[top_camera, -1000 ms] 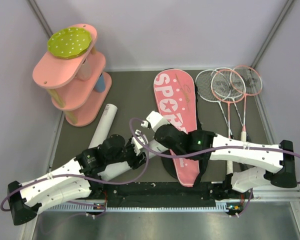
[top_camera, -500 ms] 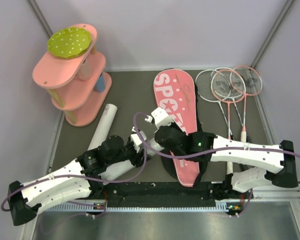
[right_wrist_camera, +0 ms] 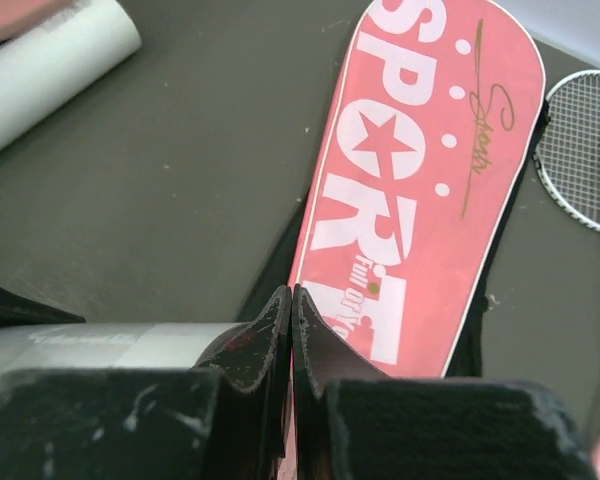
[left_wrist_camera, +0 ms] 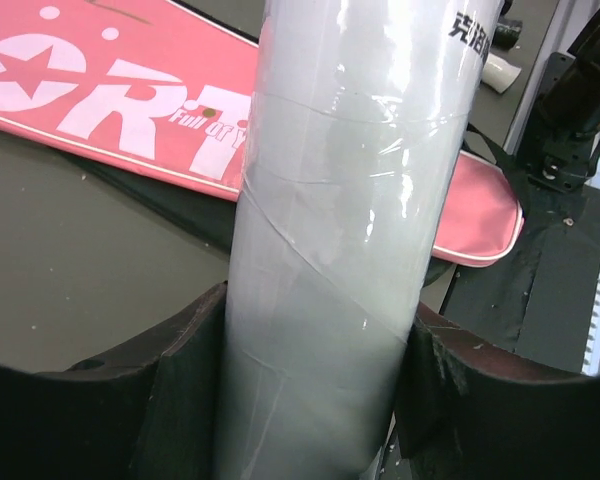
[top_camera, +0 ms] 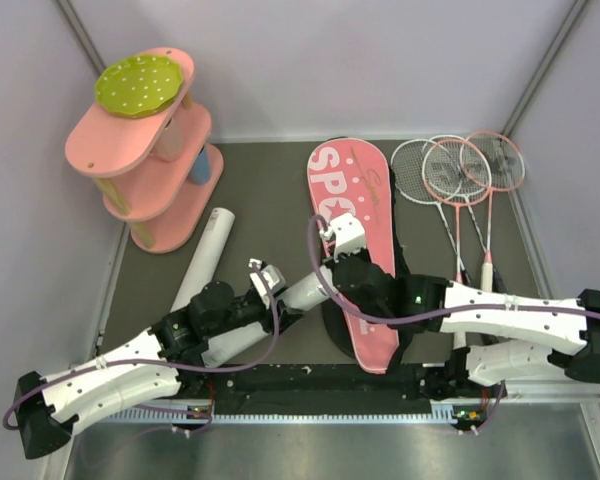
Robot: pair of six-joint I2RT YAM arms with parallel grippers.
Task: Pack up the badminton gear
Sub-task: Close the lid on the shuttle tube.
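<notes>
Left arm (top_camera: 110,385) and right arm (top_camera: 520,315) are built alike: white moulded link shells with rows of small dark fastener holes, joined by black joint housings, each on a black base (top_camera: 35,425). A purple cable (top_camera: 314,250) is routed along each arm. A green indicator light (top_camera: 417,296) shows on a black housing of the right arm. Left end effector (left_wrist_camera: 315,360) and right end effector (right_wrist_camera: 292,300) have matte black, lightly scuffed fingers (left_wrist_camera: 180,370).

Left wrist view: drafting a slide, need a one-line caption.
Left gripper clamped on a long white film-wrapped tube, the pink racket-shaped bag with white lettering lying beyond on the dark table.
</notes>
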